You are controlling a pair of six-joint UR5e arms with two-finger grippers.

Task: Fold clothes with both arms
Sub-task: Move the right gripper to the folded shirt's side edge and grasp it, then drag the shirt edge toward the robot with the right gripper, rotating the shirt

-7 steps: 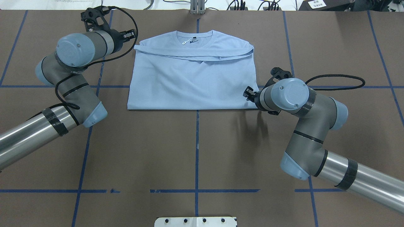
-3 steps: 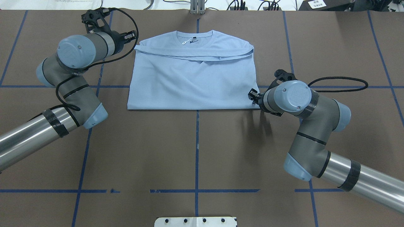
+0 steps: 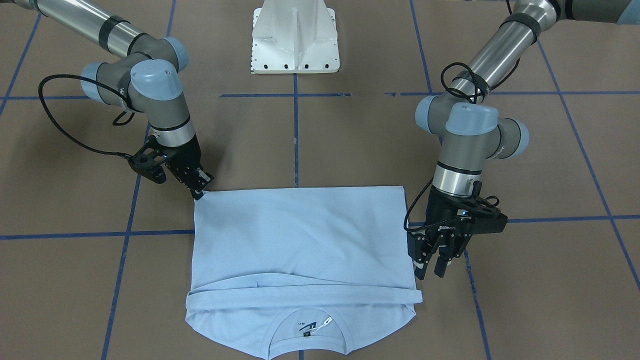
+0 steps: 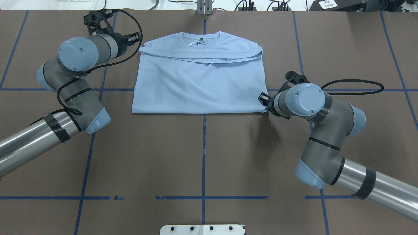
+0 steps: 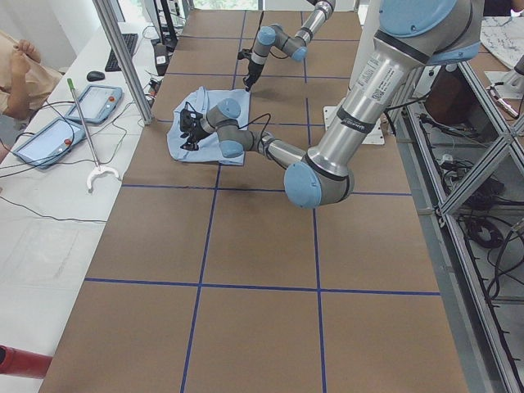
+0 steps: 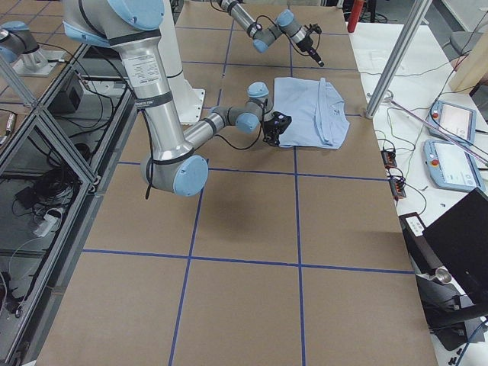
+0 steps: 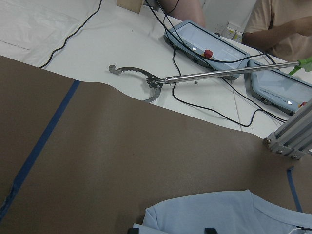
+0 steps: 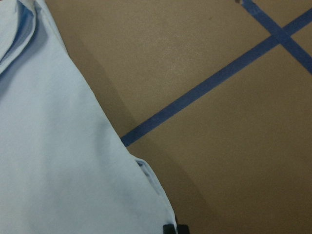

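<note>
Overhead exterior view: over the last second the right arm (image 4: 321,130) has moved only slightly right, keeping the right gripper (image 3: 199,192) at the T-shirt's (image 4: 199,85) near right corner. The left arm (image 4: 75,88) has barely shifted, and the shirt lies as it did.

The table (image 4: 202,156) is covered in matte brown sheeting, marked into squares by blue tape lines (image 4: 203,147). Both arms are grey jointed tubes with rounded light-blue caps, polished silver forearms and looping black cables.

The T-shirt lies flat at the far centre of the table, collar farthest away. It is soft pale blue cloth folded into a near rectangle, with shallow creases. Its sleeves (image 4: 202,58) are turned inward into a narrow band across the chest.

The left gripper (image 3: 430,272) hangs just beside the shirt's far left corner with its black fingers spread apart, holding nothing. The right gripper's tips sit close together at the hem corner. They pinch the cloth.

Inside the round neck sits a small dark neck label (image 4: 201,41), and beside it is a white tag (image 4: 192,43) — a thin slip.
</note>
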